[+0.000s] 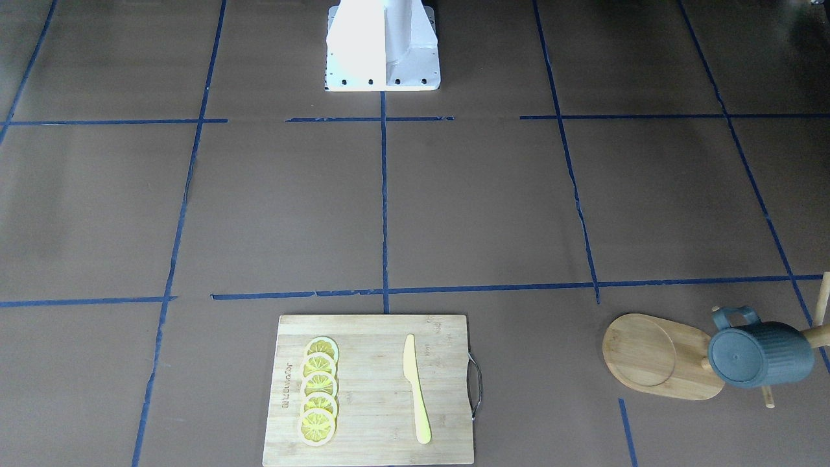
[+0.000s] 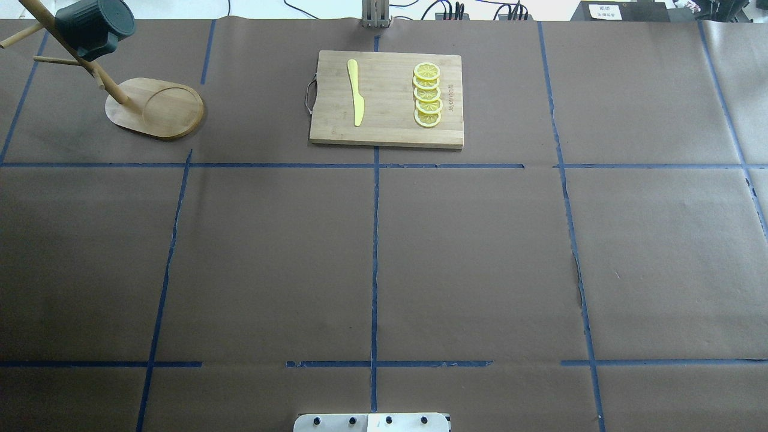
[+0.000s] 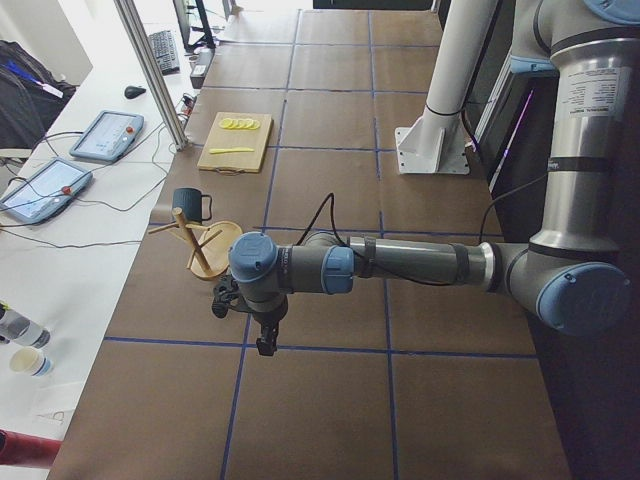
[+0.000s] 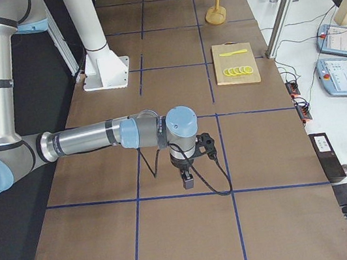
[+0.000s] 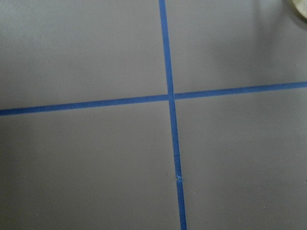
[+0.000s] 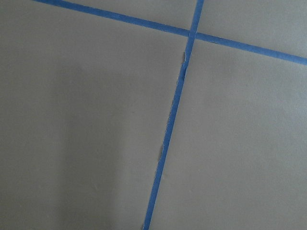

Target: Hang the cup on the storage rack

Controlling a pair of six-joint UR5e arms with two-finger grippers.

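Overhead exterior: cup [image 2: 93,25] is seen hung on 1 peg of storage rack [image 2: 162,111], far-left corner. Task judged done; no further move needed. Jaw state of left gripper [image 3: 264,345] & right gripper [image 4: 188,182] can't be told.

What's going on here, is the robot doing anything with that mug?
Not right now. The cup already hangs on the storage rack, off to the robot's left on the far side of the table. The left gripper and right gripper both hover over bare table, well away from it. A cutting board with lemon slices and a yellow knife sits apart.
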